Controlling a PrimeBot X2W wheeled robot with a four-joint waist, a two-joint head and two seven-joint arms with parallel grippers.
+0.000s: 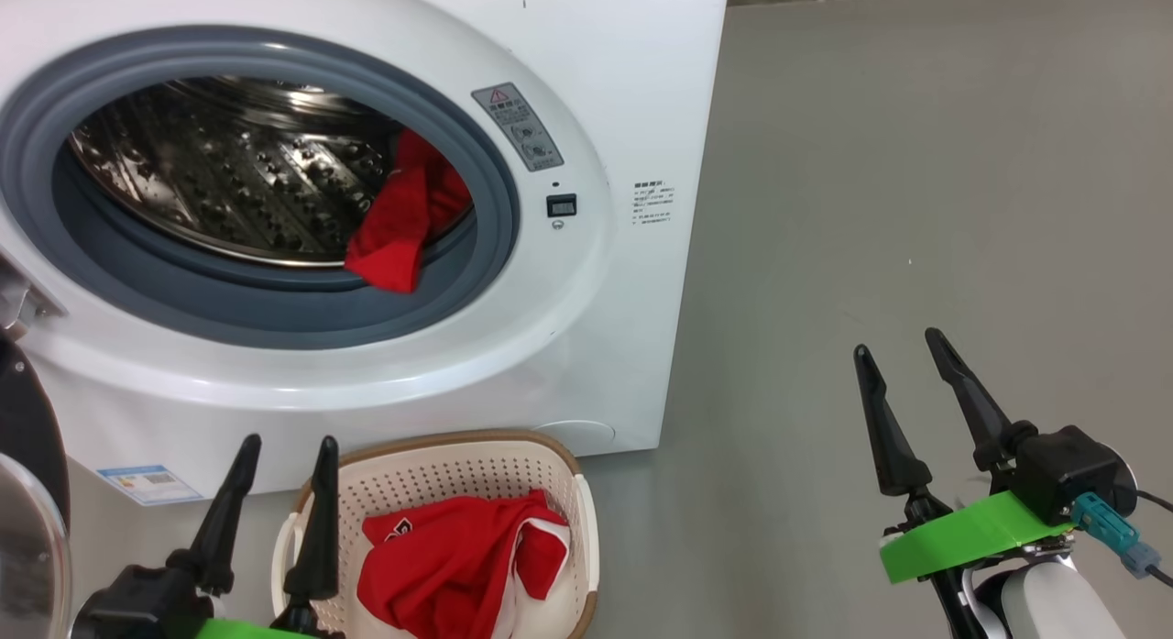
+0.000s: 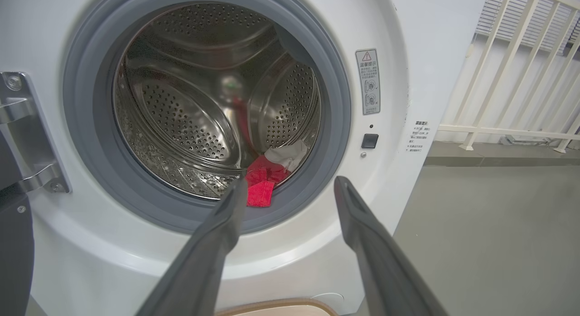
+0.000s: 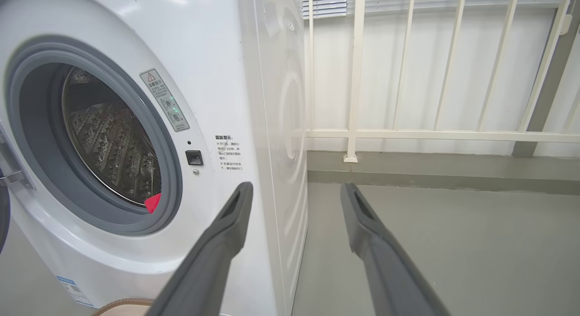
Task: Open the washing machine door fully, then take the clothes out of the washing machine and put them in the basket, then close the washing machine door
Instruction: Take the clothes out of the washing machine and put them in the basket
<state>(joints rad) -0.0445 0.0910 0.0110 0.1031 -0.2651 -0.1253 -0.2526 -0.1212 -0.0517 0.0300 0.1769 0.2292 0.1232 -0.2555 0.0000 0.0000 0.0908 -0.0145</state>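
The white washing machine (image 1: 632,89) stands with its drum exposed; the washing machine door (image 1: 23,419) hangs swung out at the left edge, showing black rim and glass. A red garment (image 1: 403,217) drapes over the drum lip onto the grey ring, and a white cloth (image 2: 287,153) lies just behind the red garment (image 2: 263,180). On the floor in front sits the basket (image 1: 458,437), holding a red and white garment (image 1: 458,556). My left gripper (image 1: 288,440) is open over the basket's left side, pointing at the drum. My right gripper (image 1: 897,341) is open over bare floor to the right of the machine.
Grey floor (image 1: 916,208) stretches to the right of the machine. A white railing (image 3: 408,134) and a wall run behind it. The metal door hinge (image 2: 27,134) sits at the opening's left side. A blue label (image 1: 147,483) marks the machine's lower left corner.
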